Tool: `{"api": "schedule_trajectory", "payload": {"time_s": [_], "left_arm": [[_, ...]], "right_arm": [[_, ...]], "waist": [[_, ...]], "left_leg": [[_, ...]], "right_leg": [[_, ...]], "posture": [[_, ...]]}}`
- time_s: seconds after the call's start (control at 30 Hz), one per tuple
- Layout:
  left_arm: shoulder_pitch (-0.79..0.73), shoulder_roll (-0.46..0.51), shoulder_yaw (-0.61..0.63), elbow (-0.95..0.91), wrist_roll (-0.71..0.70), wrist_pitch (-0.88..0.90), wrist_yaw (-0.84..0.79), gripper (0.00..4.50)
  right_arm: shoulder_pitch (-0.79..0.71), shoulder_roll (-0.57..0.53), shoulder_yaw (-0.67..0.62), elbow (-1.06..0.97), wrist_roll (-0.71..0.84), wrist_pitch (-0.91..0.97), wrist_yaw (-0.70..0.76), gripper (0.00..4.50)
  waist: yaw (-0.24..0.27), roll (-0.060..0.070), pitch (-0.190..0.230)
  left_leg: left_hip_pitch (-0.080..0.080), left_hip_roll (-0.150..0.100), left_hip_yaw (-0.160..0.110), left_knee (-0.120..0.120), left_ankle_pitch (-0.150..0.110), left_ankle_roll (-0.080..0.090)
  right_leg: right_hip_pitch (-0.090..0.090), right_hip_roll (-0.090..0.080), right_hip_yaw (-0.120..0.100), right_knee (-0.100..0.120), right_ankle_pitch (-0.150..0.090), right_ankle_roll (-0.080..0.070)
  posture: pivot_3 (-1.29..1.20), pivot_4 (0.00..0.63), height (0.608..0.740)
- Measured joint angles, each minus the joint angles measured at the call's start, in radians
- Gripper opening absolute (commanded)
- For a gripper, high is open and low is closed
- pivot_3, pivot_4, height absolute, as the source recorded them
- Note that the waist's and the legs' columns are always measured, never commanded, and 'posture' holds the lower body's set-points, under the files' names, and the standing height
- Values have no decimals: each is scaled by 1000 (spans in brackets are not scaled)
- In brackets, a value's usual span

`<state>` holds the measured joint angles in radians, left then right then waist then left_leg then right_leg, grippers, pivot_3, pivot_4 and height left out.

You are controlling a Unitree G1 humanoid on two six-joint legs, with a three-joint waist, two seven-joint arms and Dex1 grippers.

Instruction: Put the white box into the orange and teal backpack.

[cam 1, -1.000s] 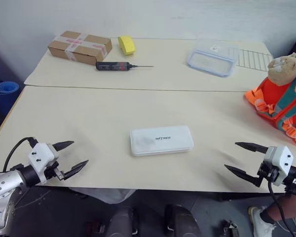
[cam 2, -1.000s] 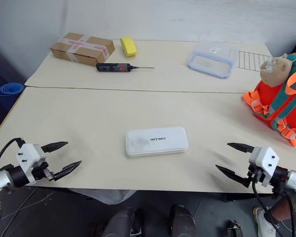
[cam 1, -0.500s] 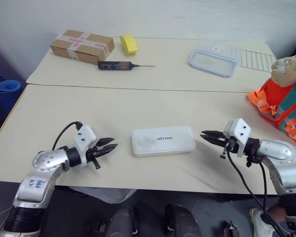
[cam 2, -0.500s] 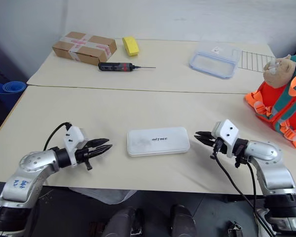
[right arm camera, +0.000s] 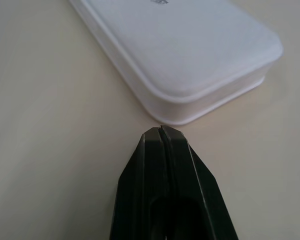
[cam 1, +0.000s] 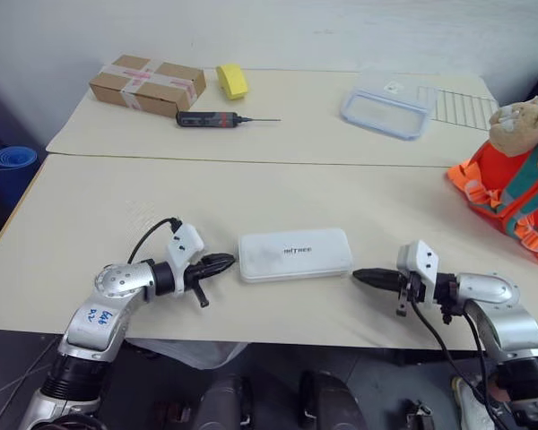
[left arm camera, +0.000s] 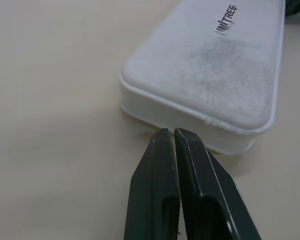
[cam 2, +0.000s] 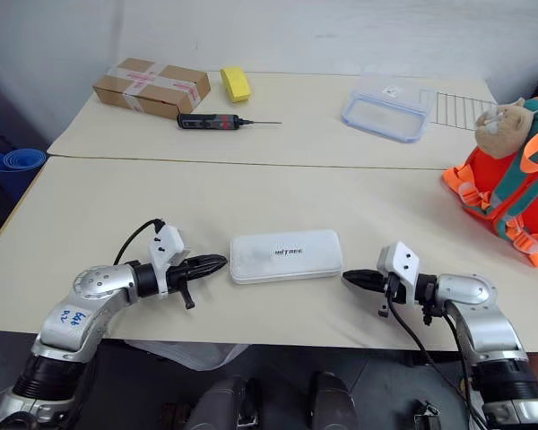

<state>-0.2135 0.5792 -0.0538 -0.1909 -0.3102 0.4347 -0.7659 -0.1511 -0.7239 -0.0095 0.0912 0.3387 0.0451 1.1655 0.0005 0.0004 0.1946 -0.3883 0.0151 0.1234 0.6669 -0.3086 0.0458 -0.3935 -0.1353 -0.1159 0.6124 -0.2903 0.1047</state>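
A: Where does the white box point(cam 1: 294, 254) sit, and how should the robot take it?

B: It lies flat on the near table point(cam 1: 117, 206), lettering up, with the left gripper point(cam 1: 222, 262) at one short end and the right gripper point(cam 1: 362, 275) at the other. Neither one is closed around it. The sensible reading is a two-sided squeeze: both sets of fingers pressed in against opposite ends so the case is pinched between them and then lifted.

A: What makes that go well?

B: Both tips should meet the side wall, below the lid's rounded lip, and along the same line through the box's middle. Push off-centre and the flat case will likely spin or skid on the smooth top. Equal pressure from each side, then a level lift.

A: How do the grippers stand?

B: Each has its two black fingers pressed together, nothing between them. In the left wrist view the left gripper's fingertips point(left arm camera: 170, 136) point at the box's end wall, touching it or just short; the contact itself cannot be made out. The right gripper's tips look just beside the box's rounded corner, a sliver of table still showing.

A: And the destination?

B: The orange and teal backpack point(cam 1: 511, 184) stands well apart from the box, beyond the right gripper, at the table's edge.
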Motion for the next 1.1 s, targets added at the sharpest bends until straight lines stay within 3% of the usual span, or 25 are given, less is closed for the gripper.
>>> {"api": "schedule_trajectory", "payload": {"time_s": [0.23, 0.43, 0.67, 0.83, 1.1], "left_arm": [[23, -21, -12, -21, 18, 0, 23, 176], [25, -21, -10, -27, 24, 1, 31, 176], [-6, -27, -9, -25, 27, 2, 33, 176], [-5, -32, -5, -23, 24, 10, 33, 176], [24, -33, 1, -21, 23, 11, 30, 176]], "right_arm": [[35, -15, -43, -3, -23, -14, -55, 0], [-126, -4, -62, 176, -113, -70, -190, 0], [-213, 77, -1, 256, -124, -116, -134, 0], [-183, 77, 4, 215, -106, -107, -89, 0], [-16, 49, -19, 18, -39, -13, -77, 0]], "waist": [[0, 0, 0], [-4, 0, 0], [-2, 0, 0], [-2, 0, 0], [0, 0, 0]], "left_leg": [[1, 0, 0, 0, 0, -1], [1, 0, 1, 0, 0, -2], [1, 0, 1, 0, 1, -1], [1, 0, 0, 0, 1, -1], [1, 0, 0, 0, 1, -2]], "right_leg": [[0, 0, 0, -1, 0, 0], [-1, 0, 1, -1, 0, 0], [-1, 1, 1, 3, 0, -1], [0, 1, 0, 3, 0, -1], [0, 0, 1, 3, 0, -1]], "posture": [[0, 150, 740], [0, 150, 740], [0, 150, 740], [0, 150, 740], [0, 150, 740]]}}
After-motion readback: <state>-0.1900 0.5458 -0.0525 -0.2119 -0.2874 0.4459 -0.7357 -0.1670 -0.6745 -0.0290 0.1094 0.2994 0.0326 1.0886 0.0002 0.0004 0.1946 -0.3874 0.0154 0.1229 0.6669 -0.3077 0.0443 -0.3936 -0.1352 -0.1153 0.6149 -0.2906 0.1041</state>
